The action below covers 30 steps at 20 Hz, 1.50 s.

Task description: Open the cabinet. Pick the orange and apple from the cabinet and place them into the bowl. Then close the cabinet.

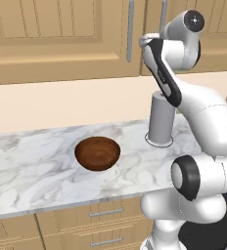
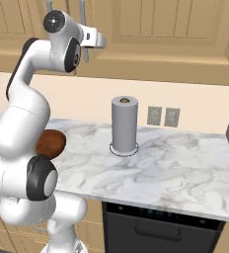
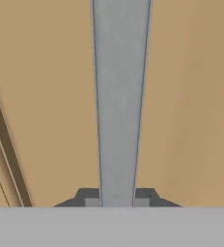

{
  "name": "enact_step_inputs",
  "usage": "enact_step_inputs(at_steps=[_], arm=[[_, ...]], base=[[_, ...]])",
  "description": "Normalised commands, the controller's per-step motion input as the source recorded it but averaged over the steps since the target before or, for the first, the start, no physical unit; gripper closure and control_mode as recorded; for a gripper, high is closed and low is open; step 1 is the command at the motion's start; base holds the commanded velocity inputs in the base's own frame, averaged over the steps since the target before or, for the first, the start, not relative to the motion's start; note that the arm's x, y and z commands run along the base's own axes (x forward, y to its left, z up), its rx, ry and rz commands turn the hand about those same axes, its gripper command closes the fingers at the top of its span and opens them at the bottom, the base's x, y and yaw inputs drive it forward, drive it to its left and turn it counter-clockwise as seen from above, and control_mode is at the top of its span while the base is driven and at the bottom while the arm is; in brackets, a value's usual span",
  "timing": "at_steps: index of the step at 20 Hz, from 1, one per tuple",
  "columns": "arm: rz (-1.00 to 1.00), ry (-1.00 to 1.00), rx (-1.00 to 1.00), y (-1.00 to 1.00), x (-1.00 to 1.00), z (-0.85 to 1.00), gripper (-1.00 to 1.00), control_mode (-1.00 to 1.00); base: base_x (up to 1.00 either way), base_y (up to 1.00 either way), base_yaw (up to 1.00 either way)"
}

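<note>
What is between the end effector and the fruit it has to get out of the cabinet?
The closed cabinet door is. The end effector is shut on that door's grey bar handle, so the fruit behind it cannot be seen. The bowl sits uncovered on the counter below.

Arm raised high, elbow bent, wrist level, reaching forward. Gripper (image 3: pixel 117 201) clamped tight on cabinet handle (image 3: pixel 119 96), one dark fingertip (image 3: pixel 91 200) each side of bar.

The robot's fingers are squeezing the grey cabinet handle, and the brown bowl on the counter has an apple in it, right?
Not quite. The bowl has nothing in it, as the left base view shows. The rest holds: the fingers are squeezing the grey cabinet handle.
</note>
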Motion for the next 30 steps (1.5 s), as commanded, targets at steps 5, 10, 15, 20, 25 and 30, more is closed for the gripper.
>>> enact_step_inputs(at_steps=[5, 10, 15, 20, 25, 30], arm=[[0.0, 0.0, 0.0, 0.0, 0.12, -0.04, 1.0, -1.0], [0.0, -0.05, 0.0, 0.0, -0.28, -0.01, 1.0, -1.0], [0.0, -0.07, 0.0, -0.09, -0.68, 0.0, 1.0, -1.0], [0.02, -0.01, 0.0, -0.2, -0.76, 0.0, 1.0, -1.0], [0.03, 0.0, 0.0, -0.22, -0.83, 0.0, 1.0, -1.0], [0.0, 0.0, 0.0, -0.21, -0.88, 0.0, 1.0, -1.0]], base=[[0.0, 0.0, 0.0], [0.0, 0.0, 0.0], [0.0, 0.0, 0.0], [0.0, 0.0, 0.0], [0.0, 0.0, 0.0], [0.0, 0.0, 0.0]])
